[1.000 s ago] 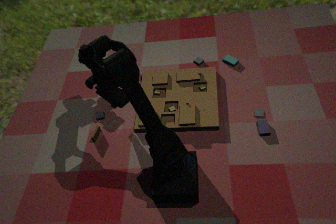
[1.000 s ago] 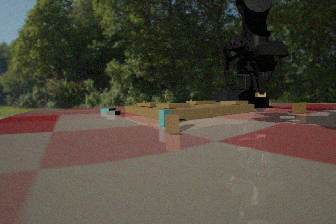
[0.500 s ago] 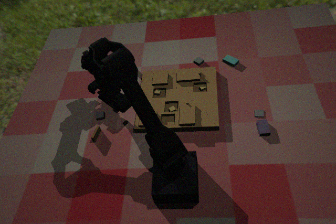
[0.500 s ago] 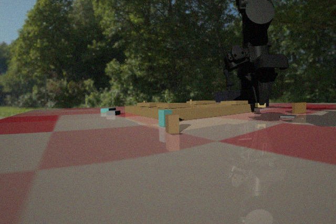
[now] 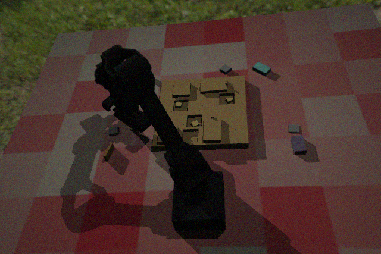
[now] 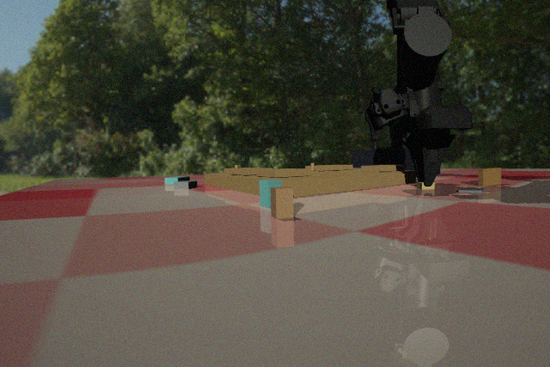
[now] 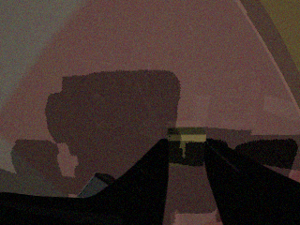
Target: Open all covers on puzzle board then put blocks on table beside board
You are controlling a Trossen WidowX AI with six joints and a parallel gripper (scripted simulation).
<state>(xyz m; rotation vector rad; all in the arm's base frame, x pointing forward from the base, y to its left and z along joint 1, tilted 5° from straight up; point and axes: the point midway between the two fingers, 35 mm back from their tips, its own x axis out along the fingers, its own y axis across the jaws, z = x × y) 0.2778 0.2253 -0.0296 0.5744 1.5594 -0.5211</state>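
Observation:
My gripper point(image 5: 146, 140) point(image 6: 428, 184) point(image 7: 186, 145) is down at table level, just off the left edge of the puzzle board point(image 5: 240, 116) point(image 6: 346, 183). It is shut on a small yellow block point(image 7: 192, 138), whose base is at or very near the table. On the board, a cover point(image 5: 181, 88) at back left, a cover point(image 5: 213, 87) at back right and a cover point(image 5: 211, 129) at front lie beside uncovered wells. Small yellow blocks point(image 5: 178, 104) point(image 5: 229, 99) point(image 5: 195, 123) lie in three wells. The front well point(image 5: 190, 135) looks empty. My arm hides the board's front left.
Left of the board are a dark grey piece point(image 5: 114, 131) and an upright brown piece point(image 5: 108, 151) point(image 6: 489, 176). Behind it lie a grey piece point(image 5: 225, 69) and a teal piece point(image 5: 261, 68). Right of it are a grey piece point(image 5: 293, 128) and a purple piece point(image 5: 298, 144).

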